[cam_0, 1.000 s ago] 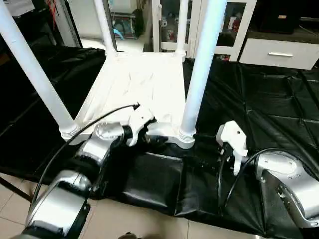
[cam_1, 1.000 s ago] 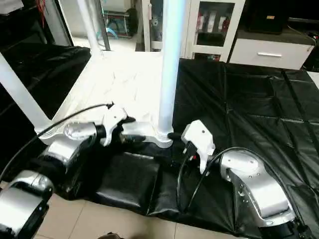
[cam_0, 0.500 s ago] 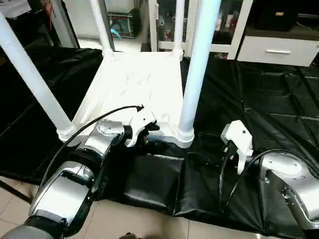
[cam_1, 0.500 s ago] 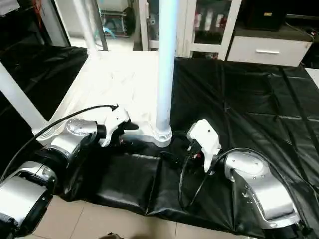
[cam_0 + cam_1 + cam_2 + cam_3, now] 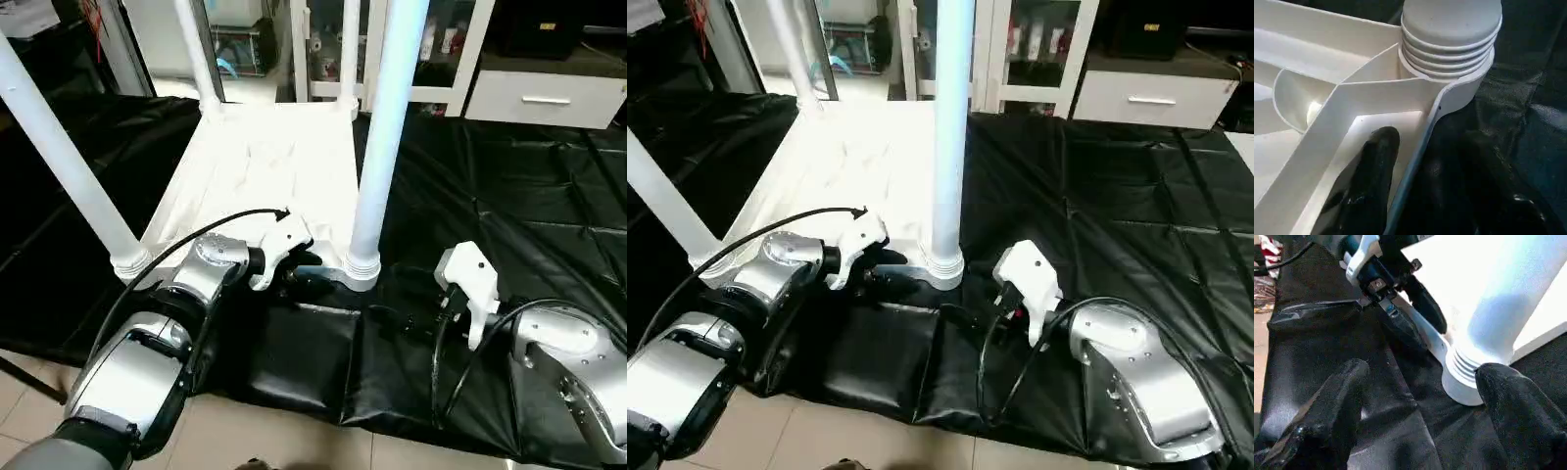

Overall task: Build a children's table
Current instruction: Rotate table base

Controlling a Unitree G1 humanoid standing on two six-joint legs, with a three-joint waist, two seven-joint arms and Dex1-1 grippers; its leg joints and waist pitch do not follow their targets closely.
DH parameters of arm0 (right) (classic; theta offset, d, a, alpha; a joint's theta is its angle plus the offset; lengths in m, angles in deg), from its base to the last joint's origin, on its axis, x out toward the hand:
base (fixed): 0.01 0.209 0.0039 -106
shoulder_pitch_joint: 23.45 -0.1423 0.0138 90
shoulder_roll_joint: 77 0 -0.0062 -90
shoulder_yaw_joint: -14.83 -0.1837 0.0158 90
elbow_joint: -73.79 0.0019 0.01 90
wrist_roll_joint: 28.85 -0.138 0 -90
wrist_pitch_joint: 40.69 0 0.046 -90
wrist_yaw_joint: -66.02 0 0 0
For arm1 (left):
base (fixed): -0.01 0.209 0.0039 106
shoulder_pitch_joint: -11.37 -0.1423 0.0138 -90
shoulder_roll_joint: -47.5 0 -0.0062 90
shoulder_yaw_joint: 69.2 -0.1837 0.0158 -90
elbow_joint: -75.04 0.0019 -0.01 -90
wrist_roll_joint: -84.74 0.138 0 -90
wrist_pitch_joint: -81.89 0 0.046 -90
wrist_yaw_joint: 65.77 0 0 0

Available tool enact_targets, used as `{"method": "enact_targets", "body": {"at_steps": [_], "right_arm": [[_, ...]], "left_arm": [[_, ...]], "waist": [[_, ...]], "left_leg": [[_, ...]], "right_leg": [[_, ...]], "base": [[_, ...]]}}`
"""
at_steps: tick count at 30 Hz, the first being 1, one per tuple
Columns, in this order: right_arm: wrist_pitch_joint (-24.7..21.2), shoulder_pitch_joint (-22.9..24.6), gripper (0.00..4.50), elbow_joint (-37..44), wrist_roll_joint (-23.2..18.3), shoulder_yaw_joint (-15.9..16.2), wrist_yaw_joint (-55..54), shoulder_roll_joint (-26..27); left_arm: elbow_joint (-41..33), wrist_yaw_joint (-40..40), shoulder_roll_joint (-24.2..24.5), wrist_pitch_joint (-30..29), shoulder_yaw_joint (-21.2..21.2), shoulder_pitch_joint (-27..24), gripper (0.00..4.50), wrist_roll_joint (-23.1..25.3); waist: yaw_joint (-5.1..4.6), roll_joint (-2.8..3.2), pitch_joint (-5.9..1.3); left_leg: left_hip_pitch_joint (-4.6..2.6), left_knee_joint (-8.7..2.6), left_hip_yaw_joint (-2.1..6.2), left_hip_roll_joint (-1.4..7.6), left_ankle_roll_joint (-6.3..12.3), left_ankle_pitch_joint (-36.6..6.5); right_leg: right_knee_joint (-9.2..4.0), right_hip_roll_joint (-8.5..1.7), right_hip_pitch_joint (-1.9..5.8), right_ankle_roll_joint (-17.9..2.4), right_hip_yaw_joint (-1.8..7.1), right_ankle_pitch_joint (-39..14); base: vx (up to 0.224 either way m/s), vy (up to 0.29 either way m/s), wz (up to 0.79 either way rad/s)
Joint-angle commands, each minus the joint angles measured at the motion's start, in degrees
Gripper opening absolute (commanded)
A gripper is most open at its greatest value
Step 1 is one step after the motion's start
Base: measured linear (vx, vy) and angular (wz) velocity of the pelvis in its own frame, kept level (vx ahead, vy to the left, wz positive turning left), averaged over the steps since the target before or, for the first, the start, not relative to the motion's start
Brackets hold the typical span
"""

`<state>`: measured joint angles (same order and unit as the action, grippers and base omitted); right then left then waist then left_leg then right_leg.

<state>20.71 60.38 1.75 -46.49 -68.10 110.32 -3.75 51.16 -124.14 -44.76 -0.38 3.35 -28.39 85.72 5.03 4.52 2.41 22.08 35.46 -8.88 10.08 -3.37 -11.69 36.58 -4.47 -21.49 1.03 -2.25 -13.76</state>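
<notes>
On the black mat (image 5: pixel 509 206): I see the children's table (image 5: pixel 274 166) upside down, white tabletop flat, four white legs up.
Near corner: the ribbed leg base (image 5: pixel 1449 34) sits in its round socket.
Left gripper (image 5: pixel 1410 316): straddling the table's near rim, one finger inside, one outside.
Right gripper (image 5: pixel 1415 396): jaws wide, empty, facing that leg.

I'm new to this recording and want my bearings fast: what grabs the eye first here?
An upside-down white children's table lies on a black mat, its four legs rising; the near-right leg dominates the middle. The left pincer straddles the tabletop's near rim beside that leg's ribbed socket, one finger inside the rim, one outside. The right pincer hovers spread wide over the mat, facing the socket.
</notes>
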Motion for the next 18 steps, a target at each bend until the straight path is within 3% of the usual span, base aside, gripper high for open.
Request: {"method": "enact_targets", "body": {"at_steps": [1,2,8,12,18], "right_arm": [[-0.84,0.47,3.80,1.70,-0.55,-1.09,0.45,-0.65],[-1.00,0.41,3.80,1.79,-0.67,-1.13,0.50,-0.72],[-1.50,0.14,3.80,2.26,-0.93,-0.81,0.83,-1.24],[-1.44,0.33,3.80,2.48,-1.22,-1.02,1.13,-1.76],[-1.37,0.39,3.80,2.71,-1.18,-0.97,1.70,-2.58]], "left_arm": [[1.20,0.18,0.16,0.14,0.64,1.04,1.95,1.08],[1.47,0.08,0.18,0.05,0.61,1.24,1.85,1.20],[3.13,-0.06,1.05,0.11,-0.42,2.05,1.42,3.15],[3.91,-1.28,1.55,0.07,-1.47,2.35,1.02,4.81],[5.04,-7.53,2.90,0.38,-6.75,1.65,0.65,10.71]], "waist": [[-0.05,-0.89,-3.53],[-0.09,-1.07,-3.56],[-0.09,-0.57,-3.59],[-0.18,-0.62,-3.54],[-0.60,-0.60,-3.51]], "left_leg": [[-0.91,-4.26,0.83,2.79,4.13,-5.86],[-0.89,-4.23,0.83,2.81,4.26,-5.59],[-0.95,-4.17,0.90,2.84,4.52,-5.06],[-0.94,-4.27,0.94,2.90,4.29,-5.83],[-0.94,-4.43,0.96,2.97,4.10,-5.95]], "right_leg": [[-4.00,-4.15,2.99,-16.94,2.31,8.09],[-3.98,-4.14,2.99,-16.93,2.33,8.22],[-3.91,-4.11,2.92,-16.86,2.29,9.00],[-3.98,-4.17,2.98,-16.87,2.31,8.84],[-4.04,-4.20,3.00,-16.88,2.32,8.55]], "base": [[0.000,0.000,0.00],[0.000,0.000,0.00],[0.000,0.000,0.00],[0.000,0.000,0.00],[0.000,0.000,0.00]]}}
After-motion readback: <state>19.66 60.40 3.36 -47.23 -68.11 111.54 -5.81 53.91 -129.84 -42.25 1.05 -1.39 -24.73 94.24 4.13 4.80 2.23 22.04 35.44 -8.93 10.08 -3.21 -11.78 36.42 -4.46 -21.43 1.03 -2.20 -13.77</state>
